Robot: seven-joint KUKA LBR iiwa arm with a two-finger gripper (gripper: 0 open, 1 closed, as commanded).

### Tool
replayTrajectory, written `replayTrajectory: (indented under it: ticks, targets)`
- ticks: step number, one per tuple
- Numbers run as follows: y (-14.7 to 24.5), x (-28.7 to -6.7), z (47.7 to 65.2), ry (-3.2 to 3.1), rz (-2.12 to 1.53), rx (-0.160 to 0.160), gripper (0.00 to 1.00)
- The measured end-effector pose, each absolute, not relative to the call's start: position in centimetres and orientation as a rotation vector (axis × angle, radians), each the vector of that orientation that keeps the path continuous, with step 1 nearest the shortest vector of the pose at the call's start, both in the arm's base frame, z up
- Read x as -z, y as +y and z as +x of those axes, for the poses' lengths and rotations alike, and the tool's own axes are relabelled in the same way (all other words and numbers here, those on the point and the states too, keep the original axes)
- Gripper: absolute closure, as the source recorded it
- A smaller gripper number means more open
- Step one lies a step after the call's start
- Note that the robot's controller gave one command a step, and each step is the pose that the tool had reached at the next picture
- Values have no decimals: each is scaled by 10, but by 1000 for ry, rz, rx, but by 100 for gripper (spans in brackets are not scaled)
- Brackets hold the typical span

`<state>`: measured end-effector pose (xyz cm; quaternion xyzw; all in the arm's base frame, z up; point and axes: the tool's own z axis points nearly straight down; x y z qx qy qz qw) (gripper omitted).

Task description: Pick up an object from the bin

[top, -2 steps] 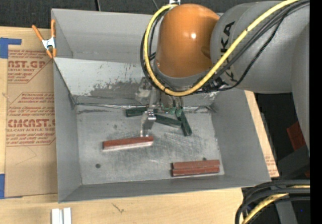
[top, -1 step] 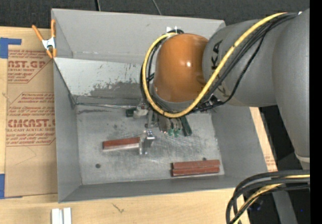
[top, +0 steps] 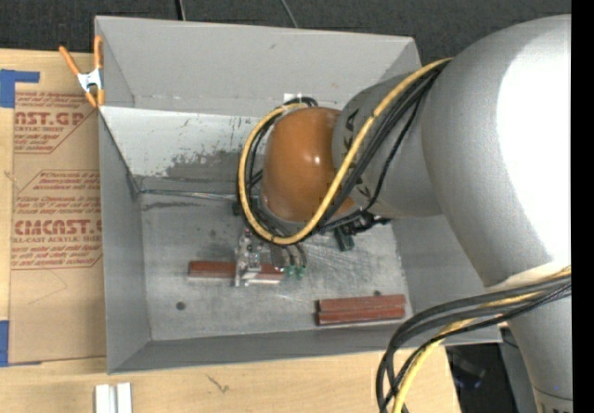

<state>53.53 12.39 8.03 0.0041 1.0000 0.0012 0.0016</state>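
Reddish-brown and flat, the small bar [top: 212,270] lies on the floor of the bin [top: 172,235], a little left of the middle. We judge it stiff, light and not fragile. Because it is thin and lies flat, it is best taken across its narrow width. The claw [top: 252,268] is down on the right part of this bar and seems to touch it; whether it is open or closed we cannot tell. A wider brown bar [top: 362,309] lies well apart to the right.
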Motion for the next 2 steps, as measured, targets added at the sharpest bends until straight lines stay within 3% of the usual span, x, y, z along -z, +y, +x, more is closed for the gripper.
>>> replayTrajectory:
  ticks: [1, 2]
  targets:
    - [124, -80, 535, 3138, 13, -4, 100]
    - [118, -258, 536, 3134, -39, -2, 100]
